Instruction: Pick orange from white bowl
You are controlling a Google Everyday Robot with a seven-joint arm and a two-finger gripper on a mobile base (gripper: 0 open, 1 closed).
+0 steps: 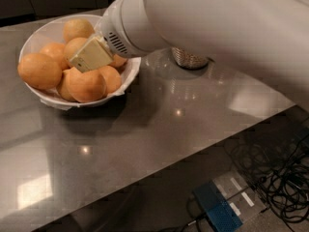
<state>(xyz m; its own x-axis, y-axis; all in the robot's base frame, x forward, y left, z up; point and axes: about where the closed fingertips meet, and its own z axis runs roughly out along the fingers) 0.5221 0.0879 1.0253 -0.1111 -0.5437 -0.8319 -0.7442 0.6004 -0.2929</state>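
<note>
The white bowl (pixel 54 100) stands at the table's back left and holds several oranges. One large orange (pixel 39 70) lies at the left, another (pixel 86 85) at the front. My gripper (pixel 91 56), a pale yellow tip on the thick white arm (pixel 203 18), is over the middle of the bowl, right against the oranges. It covers part of the middle oranges. I cannot see an orange held in it.
A metal mesh cup (pixel 189 59) stands behind the arm, mostly hidden. The grey table (pixel 159 124) has its front edge running diagonally from lower left to right. Below it on the floor lie a blue box (pixel 219 209) and tangled black cables (pixel 285 178).
</note>
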